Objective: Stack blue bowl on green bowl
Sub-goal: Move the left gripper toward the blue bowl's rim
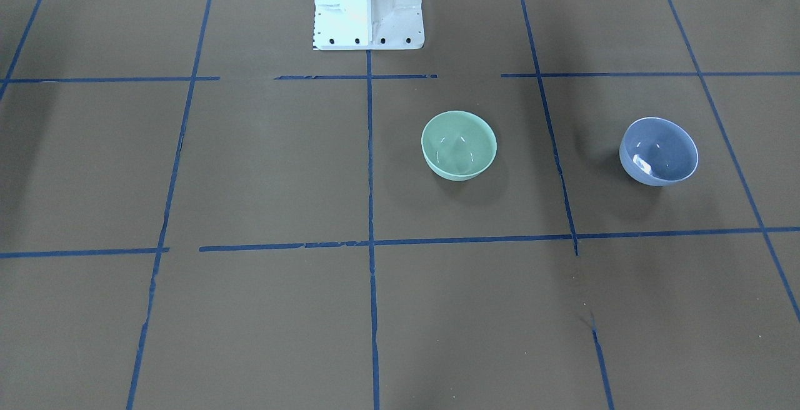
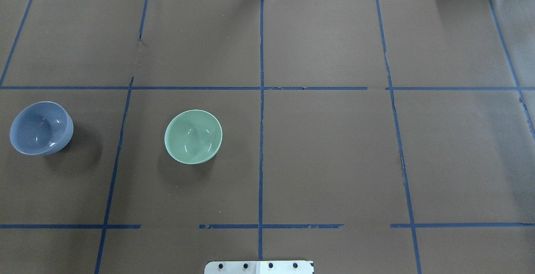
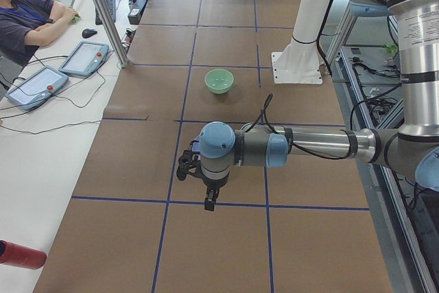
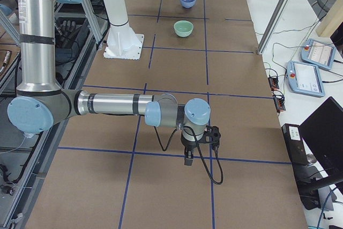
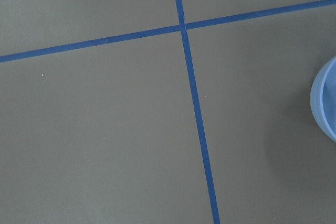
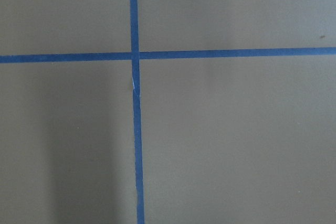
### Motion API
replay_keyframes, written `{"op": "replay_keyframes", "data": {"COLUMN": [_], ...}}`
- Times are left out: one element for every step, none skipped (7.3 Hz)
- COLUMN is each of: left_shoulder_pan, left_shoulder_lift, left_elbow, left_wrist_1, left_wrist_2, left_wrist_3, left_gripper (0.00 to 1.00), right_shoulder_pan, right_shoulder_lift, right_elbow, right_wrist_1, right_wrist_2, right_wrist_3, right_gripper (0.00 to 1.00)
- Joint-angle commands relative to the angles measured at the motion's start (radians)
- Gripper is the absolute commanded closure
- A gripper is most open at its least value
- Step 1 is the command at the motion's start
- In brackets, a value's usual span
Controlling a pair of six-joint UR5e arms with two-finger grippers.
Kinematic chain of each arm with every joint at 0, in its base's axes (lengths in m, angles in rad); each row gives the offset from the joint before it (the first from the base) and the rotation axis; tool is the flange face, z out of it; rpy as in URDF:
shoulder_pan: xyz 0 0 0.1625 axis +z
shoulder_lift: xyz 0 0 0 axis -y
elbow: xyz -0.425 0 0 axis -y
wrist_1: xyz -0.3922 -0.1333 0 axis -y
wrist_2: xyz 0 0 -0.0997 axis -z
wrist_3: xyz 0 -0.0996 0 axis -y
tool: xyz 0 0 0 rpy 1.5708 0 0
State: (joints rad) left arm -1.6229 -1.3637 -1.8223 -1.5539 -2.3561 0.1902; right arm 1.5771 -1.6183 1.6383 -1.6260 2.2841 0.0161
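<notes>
Your left gripper (image 3: 208, 204) and right gripper (image 4: 188, 160) show only in the two side views. Each points down above the table (image 2: 334, 161), and whether the fingers stand wide or narrow cannot be told from there.

Findings, by size:

1. The table carries a brown cover marked into squares by blue tape lines (image 2: 261, 140).
2. The left arm (image 3: 322, 145) and the right arm (image 4: 112, 104) each reach out level over opposite ends of the table.
3. The white pedestal (image 1: 369, 4) stands at the robot's edge, on the centre line.
4. The green bowl (image 1: 459, 145) sits mouth up on the robot's left half, in the square just beside the centre line.
5. The blue bowl (image 1: 658, 150) sits mouth up in the next square further to the robot's left. It is well apart from the green bowl, with a tape line between them. Its rim also shows at the right edge of your left wrist view.
</notes>
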Motion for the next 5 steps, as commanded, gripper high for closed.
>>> {"op": "replay_keyframes", "data": {"left_shoulder_pan": [0.006,0.006,0.006,0.006,0.014], "left_shoulder_lift": [-0.008,-0.011,-0.017,-0.044,-0.049], "left_elbow": [0.009,0.012,0.026,0.012,0.012], "left_wrist_1": [0.0,0.0,-0.005,-0.003,-0.002], "left_wrist_2": [0.004,-0.011,-0.012,-0.006,-0.005], "left_wrist_3": [-0.001,-0.005,-0.006,-0.014,-0.037], "left_gripper": [0.0,0.0,0.0,0.0,0.0], "right_shoulder_pan": [0.001,0.0,0.001,0.0,0.0], "right_shoulder_lift": [0.0,0.0,0.0,0.0,0.0], "right_elbow": [0.0,0.0,0.0,0.0,0.0], "right_wrist_1": [0.0,0.0,0.0,0.0,0.0], "right_wrist_2": [0.0,0.0,0.0,0.0,0.0], "right_wrist_3": [-0.001,-0.001,-0.001,0.001,0.001], "right_gripper": [0.0,0.0,0.0,0.0,0.0]}}
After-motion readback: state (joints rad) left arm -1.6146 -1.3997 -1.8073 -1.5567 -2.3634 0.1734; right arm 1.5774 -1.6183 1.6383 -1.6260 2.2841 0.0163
